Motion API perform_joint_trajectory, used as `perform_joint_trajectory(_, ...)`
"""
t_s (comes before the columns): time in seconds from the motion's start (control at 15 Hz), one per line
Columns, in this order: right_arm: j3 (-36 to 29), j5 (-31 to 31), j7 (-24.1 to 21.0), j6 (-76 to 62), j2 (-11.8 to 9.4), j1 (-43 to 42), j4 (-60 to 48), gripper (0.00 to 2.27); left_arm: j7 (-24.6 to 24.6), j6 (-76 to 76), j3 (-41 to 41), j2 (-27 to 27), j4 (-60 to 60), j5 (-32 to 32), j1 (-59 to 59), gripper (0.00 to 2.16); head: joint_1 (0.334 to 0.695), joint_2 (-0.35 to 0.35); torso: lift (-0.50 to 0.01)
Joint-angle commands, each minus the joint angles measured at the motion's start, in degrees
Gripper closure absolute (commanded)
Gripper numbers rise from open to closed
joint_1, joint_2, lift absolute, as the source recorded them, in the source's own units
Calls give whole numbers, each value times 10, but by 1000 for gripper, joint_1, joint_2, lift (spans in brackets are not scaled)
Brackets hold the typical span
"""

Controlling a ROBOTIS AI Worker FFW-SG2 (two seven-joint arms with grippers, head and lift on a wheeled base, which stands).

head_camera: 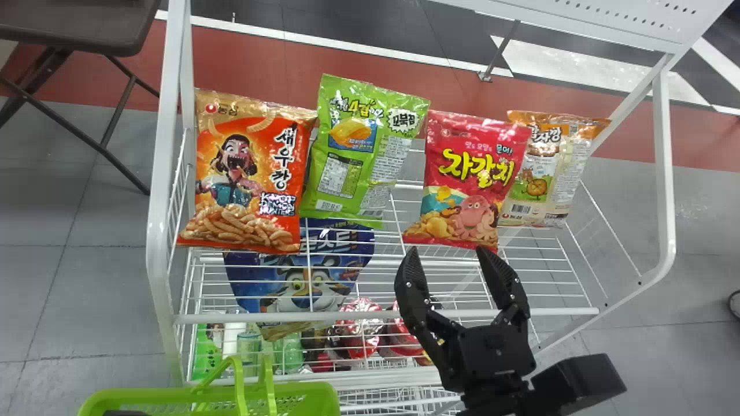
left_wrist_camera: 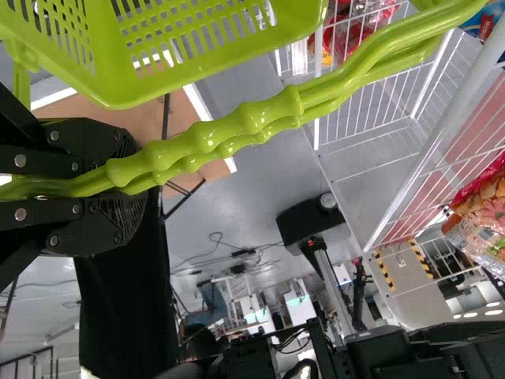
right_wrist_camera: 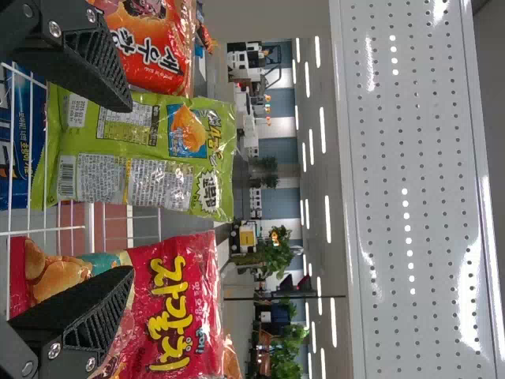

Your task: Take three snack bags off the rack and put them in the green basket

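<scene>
We observe the right claw spread wide in the head view, in front of the rack; its two tips point toward the lower edge of the red snack bag; in the right wrist view, one finger overlaps the red bag, the other lies in front of the area where the orange snack bag and the green snack bag meet; we cannot tell from these views whether either finger touches a bag.

We locate four snack bags standing in a row on the upper wire shelf; from left to right in the head view, these are the orange bag, the green bag, the red bag and the cream bag; the orange and green bags overlap slightly at their edges; the red bag overlaps the edge of the cream bag; we see a blue bag behind the wires below the orange and green bags, and red packages lower still.

We find the left claw pinching the gathered handles of the green basket; the basket sits at the lower left of the head view, near the rack.
</scene>
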Motion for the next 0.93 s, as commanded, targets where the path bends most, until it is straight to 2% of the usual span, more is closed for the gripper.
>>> perform_joint_trajectory(0.0, -1, -1, 0, -1, 1, 1, 0, 93, 0, 0, 0, 0, -1, 0, 0, 1544, 695, -350, -26)
perform_joint_trajectory(0.53, 4, 3, 0, 1, 1, -1, -1, 93, -1, 0, 0, 0, -4, 0, 2, 1544, 695, -350, -26)
perform_joint_trajectory(0.73, 40, 35, -3, 1, -1, -31, 5, 93, 0, 0, -7, 1, -3, -3, 3, 1544, 695, -350, -26)
perform_joint_trajectory(0.87, 74, 56, -9, 22, -5, -84, 26, 93, 1, -12, -11, 7, -1, -9, 2, 1544, 695, -350, -26)
